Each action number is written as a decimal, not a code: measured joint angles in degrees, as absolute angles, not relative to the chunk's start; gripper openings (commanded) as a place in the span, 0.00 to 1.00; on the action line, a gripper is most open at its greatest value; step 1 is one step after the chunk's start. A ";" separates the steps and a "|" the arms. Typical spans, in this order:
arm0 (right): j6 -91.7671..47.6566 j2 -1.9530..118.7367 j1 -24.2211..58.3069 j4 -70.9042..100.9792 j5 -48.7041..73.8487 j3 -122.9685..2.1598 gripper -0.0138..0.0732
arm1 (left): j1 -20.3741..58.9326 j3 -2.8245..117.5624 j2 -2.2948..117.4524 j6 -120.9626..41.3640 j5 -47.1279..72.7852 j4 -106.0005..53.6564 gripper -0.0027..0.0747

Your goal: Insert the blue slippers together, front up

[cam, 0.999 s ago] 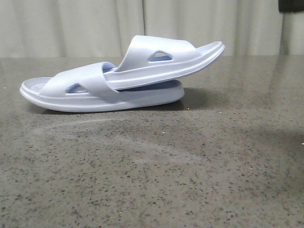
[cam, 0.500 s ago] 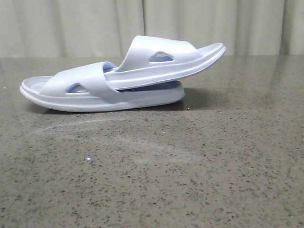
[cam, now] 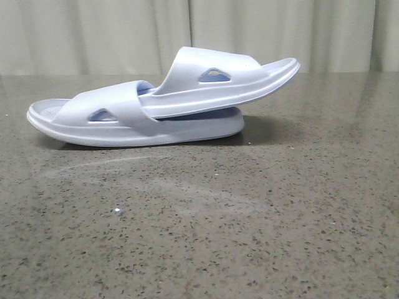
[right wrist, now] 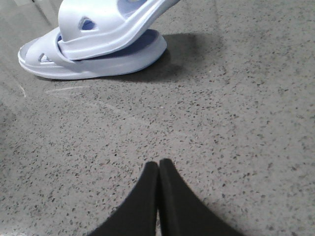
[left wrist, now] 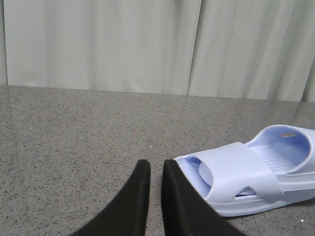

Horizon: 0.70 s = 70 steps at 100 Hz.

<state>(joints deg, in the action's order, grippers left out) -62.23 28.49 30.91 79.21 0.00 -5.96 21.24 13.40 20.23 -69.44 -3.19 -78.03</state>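
Pale blue-white foam slide slippers [cam: 156,106], nested, at 11 o'clock on the speckled grey stone desk [cam: 249,218]; upper toe overhangs, and we judge a nudge could tip it out. Left gripper [left wrist: 151,169] narrowly parted, empty; right gripper [right wrist: 158,169] closed, empty. Pale curtain [cam: 93,37] behind.

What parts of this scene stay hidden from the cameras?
- Upper slipper: its heel end is hidden in the front view, tucked under the lower slipper's strap.
- Lower slipper's footbed: front view, mostly covered by the upper slipper.
- Both slippers' heels: left wrist view, cut off by the picture edge.
- Left gripper and right gripper: only the fingertips show; neither appears in the front view.
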 measured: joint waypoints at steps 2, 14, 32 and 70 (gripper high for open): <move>-62.23 28.49 30.91 79.21 0.00 -5.96 0.07 | 21.24 13.40 20.23 -69.44 -3.19 -78.03 0.05; -62.23 28.49 30.91 79.21 0.00 -5.96 0.07 | 21.24 13.40 20.23 -69.44 -3.24 -78.07 0.05; -62.23 28.49 30.91 79.21 0.00 -5.96 0.07 | 21.24 13.40 20.23 -69.44 -3.32 -78.07 0.05; -62.23 28.49 30.91 79.21 0.00 -5.96 0.07 | 20.88 12.37 20.23 -58.87 -3.59 -66.69 0.05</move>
<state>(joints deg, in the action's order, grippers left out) -62.23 28.49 30.91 79.21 0.00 -5.96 20.88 12.37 20.23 -58.87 -3.59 -66.69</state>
